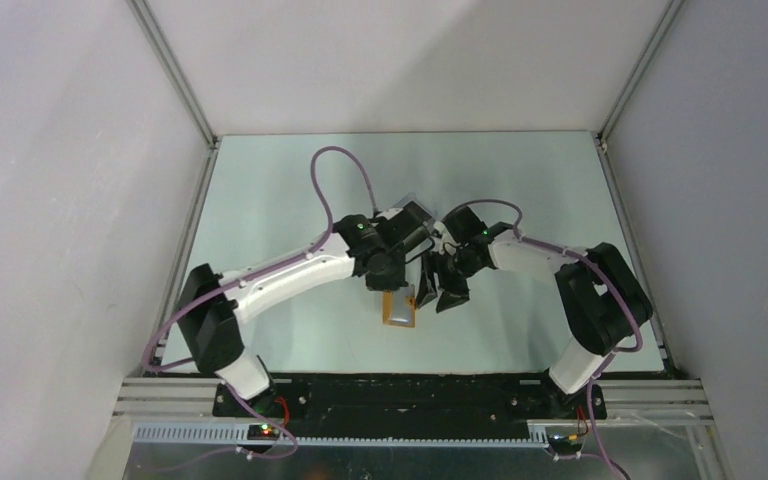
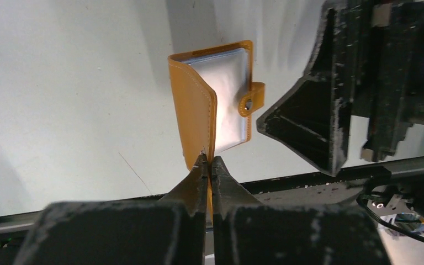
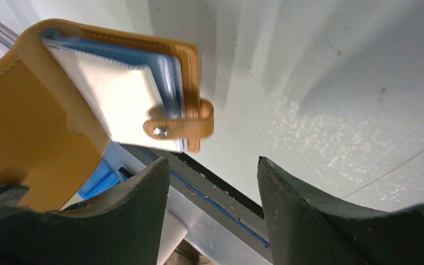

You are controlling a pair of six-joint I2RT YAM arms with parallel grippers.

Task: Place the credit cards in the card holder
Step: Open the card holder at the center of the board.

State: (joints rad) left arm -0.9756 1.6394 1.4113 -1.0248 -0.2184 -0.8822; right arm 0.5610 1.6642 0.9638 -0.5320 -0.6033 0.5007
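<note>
— State of the left gripper (image 2: 210, 164)?
— Closed tight on the card holder (image 2: 199, 110), pinching the lower edge of the orange front cover and holding that flap upright off the rest

— And the right gripper (image 3: 212, 182)?
— Spread wide, nothing between the fingers (image 3: 143, 199); hovering just to the right of the card holder, close to the clasp strap (image 3: 185, 128), not touching

— Where to look for the card holder?
— Held up above the pale table (image 1: 290, 200), about mid-table, right under both grippers; hanging open, with clear plastic sleeves (image 2: 226, 99) stacked inside and the strap with its metal snap (image 2: 248, 104) sticking out past the sleeve edges

— Any sign of the credit cards?
— Light blue edges (image 3: 172, 72) showing among the sleeves inside the card holder, plus a light blue patch (image 3: 96, 179) just below the raised cover in the right wrist view; cannot tell whether card or sleeve

— Anything else near the card holder?
— A greyish, clear-edged object, partly hidden behind the left gripper, and a purple cable (image 1: 340, 149) looping up on the far side of it, above the left arm
</note>
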